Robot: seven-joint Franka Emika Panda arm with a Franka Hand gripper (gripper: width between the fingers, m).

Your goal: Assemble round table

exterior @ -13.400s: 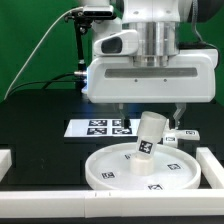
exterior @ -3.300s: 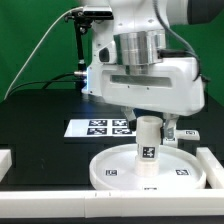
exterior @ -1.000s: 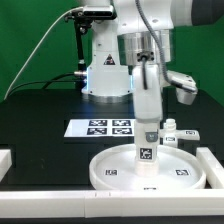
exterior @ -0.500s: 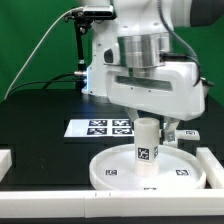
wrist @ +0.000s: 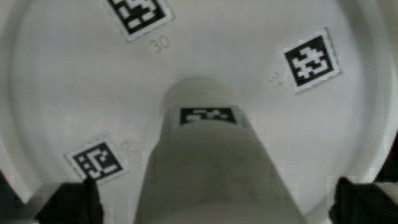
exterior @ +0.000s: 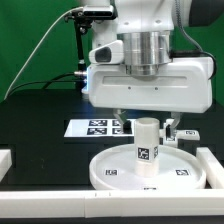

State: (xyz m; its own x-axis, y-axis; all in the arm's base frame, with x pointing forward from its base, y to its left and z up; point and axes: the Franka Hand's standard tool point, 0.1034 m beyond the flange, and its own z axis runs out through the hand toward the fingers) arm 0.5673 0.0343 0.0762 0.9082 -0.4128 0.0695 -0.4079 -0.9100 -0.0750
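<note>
**Leg upright on the disc, jaws spread around it**

A black tabletop (exterior: 40, 125) is seen, backed by a green curtain (exterior: 30, 40). Most of the exterior view is filled by the bulky white robot arm (exterior: 150, 75), which is held directly over the work.

Below it, near the front of the tabletop, the large flat rimmed white plastic disc (exterior: 112, 162) of the round table is laid flat. It is bordered by straight white rails: one (exterior: 45, 190) runs along the front at the exterior view's left, and another (exterior: 212, 165) lies at the exterior view's right.

Behind the disc, the thin flat white marker board (exterior: 100, 127) is laid on the tabletop.

The short thick white cylinder leg (exterior: 147, 140) is stood upright at the middle of the disc, its lower end meeting the disc's surface. Whether it is fully seated there cannot be told.

The gripper (exterior: 146, 119) is lowered over the leg's top. In the wrist view its dark fingertips (wrist: 71, 202) are seen on either side of the leg (wrist: 214, 165), with a gap of disc surface (wrist: 71, 90) showing between each one and the leg. The jaws are therefore released and spread, with nothing grasped.

A small white part (exterior: 186, 133) carrying tags is set on the tabletop just behind the disc, at the exterior view's right.

A small black-and-white square tag (exterior: 146, 153) is borne on the leg's side, and similar tags (wrist: 310, 58) are fixed to the disc.
</note>
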